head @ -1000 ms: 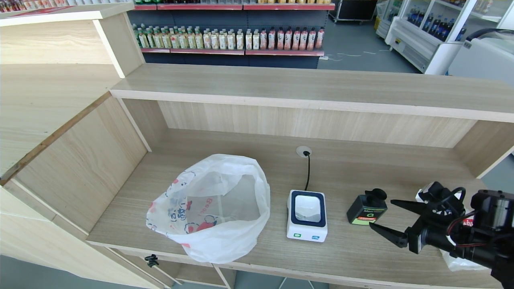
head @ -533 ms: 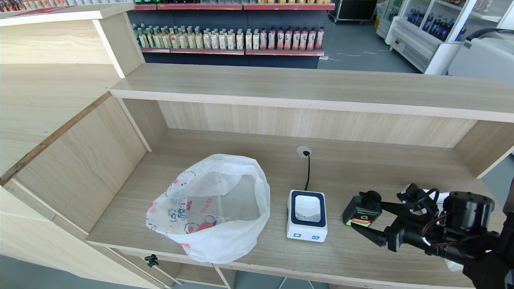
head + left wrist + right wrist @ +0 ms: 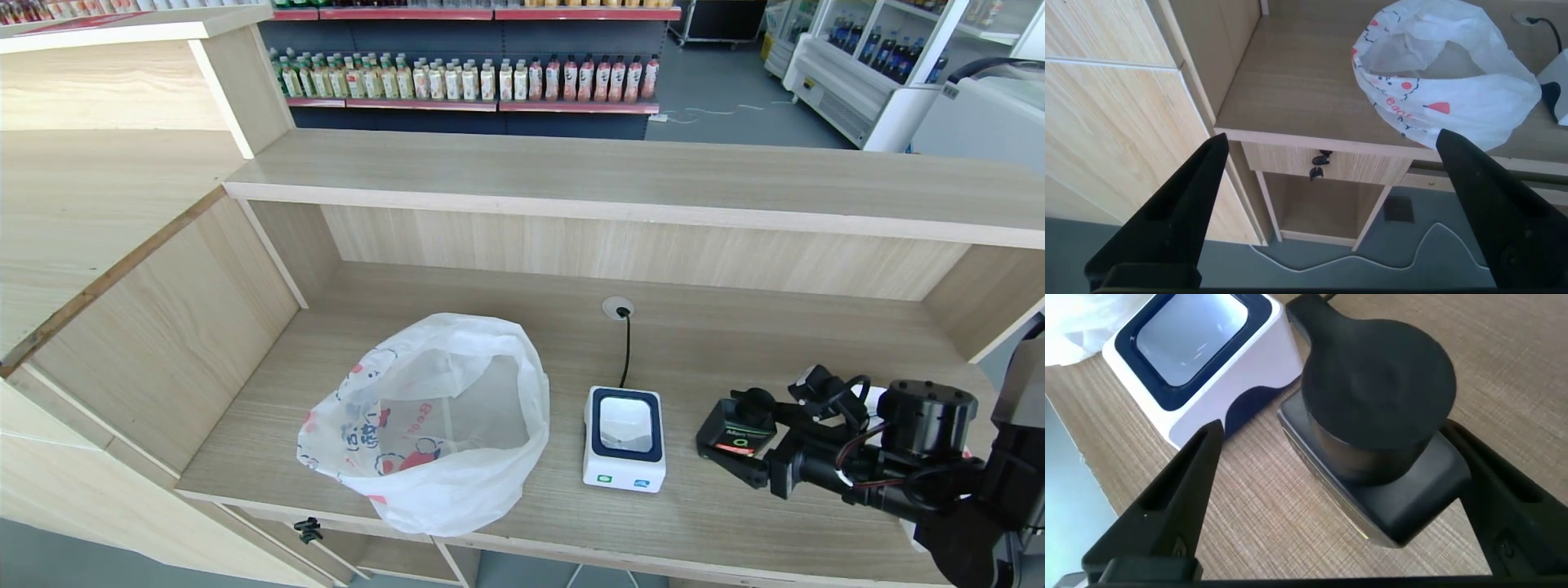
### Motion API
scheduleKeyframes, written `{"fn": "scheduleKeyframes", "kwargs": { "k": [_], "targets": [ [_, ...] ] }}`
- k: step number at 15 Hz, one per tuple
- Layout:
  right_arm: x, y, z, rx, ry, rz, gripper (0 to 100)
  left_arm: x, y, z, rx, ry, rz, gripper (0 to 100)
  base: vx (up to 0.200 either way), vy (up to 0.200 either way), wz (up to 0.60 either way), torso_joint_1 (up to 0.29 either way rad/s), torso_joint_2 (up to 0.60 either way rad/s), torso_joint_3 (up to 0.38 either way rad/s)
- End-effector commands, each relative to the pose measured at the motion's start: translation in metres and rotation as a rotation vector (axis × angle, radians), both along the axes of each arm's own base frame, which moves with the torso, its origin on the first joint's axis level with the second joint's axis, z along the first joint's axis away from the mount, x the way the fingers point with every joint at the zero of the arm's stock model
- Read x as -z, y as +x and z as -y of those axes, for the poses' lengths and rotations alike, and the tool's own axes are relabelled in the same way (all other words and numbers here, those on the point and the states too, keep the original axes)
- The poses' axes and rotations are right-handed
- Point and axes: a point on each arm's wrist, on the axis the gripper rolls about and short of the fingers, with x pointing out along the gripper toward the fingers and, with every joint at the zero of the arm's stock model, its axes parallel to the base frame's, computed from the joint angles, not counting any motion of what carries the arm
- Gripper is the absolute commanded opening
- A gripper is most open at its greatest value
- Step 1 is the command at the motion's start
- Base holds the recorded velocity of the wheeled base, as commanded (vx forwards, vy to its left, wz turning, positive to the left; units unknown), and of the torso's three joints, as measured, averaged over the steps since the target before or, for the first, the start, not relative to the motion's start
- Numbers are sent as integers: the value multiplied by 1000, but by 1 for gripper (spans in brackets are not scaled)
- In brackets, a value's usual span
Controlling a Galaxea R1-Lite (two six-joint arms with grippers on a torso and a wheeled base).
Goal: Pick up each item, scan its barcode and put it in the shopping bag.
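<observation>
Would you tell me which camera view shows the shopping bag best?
The head view: the whole shopping bag lies open-mouthed on the counter. The left wrist view shows most of it, cut off at the frame edge; the right wrist view catches a white corner.

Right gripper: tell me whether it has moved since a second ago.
Yes. The right gripper has moved toward the scanner and, open, now straddles the black bottle.

shopping bag [image 3: 1451, 77] on counter [image 3: 1290, 90], left gripper [image 3: 1333, 137] spread
</observation>
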Motion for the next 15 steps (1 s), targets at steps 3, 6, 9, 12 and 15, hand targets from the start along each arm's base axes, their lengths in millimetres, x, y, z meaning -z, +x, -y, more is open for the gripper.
{"fn": "scheduleKeyframes", "kwargs": {
  "k": [3,6,9,12,15],
  "targets": [
    [3,2,0,-22,8,-4,100,0,0,0,0,-1,0,100,0,0,0,0,0,0],
    [8,5,0,-23,6,-4,100,0,0,0,0,-1,0,100,0,0,0,0,0,0],
    [14,10,-2,-34,9,8,0,0,0,0,0,1,0,100,0,0,0,0,0,0],
    [17,11,-3,-41,11,0,0,0,0,0,0,-1,0,100,0,0,0,0,0,0],
    [16,11,-4,-44,9,5,0,0,0,0,0,-1,0,100,0,0,0,0,0,0]
  ]
}}
